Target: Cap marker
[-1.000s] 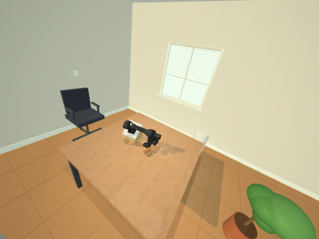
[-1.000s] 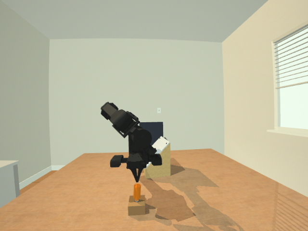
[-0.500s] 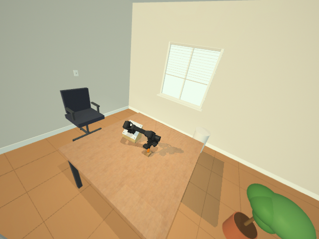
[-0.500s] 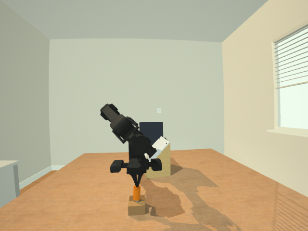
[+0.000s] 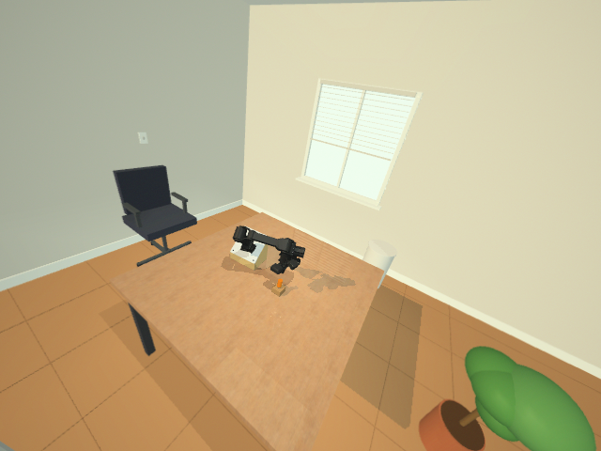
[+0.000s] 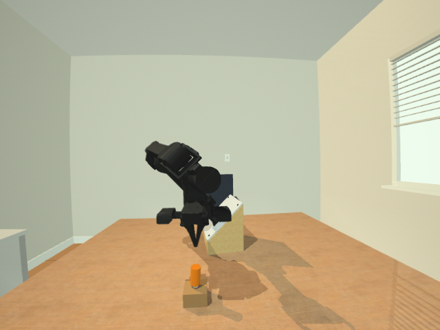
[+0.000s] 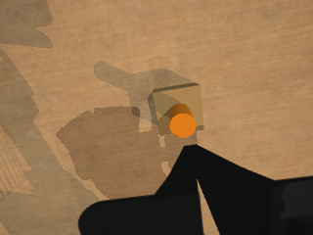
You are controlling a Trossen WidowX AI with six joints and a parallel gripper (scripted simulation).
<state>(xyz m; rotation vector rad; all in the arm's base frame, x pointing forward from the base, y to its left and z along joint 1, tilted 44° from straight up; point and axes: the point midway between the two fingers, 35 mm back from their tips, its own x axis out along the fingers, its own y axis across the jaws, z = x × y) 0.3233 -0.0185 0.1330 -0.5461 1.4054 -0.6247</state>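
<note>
The orange cap (image 5: pixel 279 283) (image 6: pixel 195 275) (image 7: pixel 183 125) stands upright on the marker in the holder block (image 5: pixel 278 291) (image 6: pixel 194 299) (image 7: pixel 188 98). A thin grey rim of the marker (image 6: pixel 195 286) shows just below the cap in the exterior view; the rest of the marker is hidden. My gripper (image 6: pixel 195 245) (image 7: pixel 190 151) is shut and empty, its fingertips together and pointing down. It hangs above the cap with a visible gap and does not touch it.
The arm's base on its wedge-shaped mount (image 5: pixel 248 255) (image 6: pixel 227 230) stands on the table (image 5: pixel 218 310) (image 6: pixel 89 269) behind the holder block. A dark chair (image 5: pixel 158 209) and a white bin (image 5: pixel 379 255) stand beyond the table edges.
</note>
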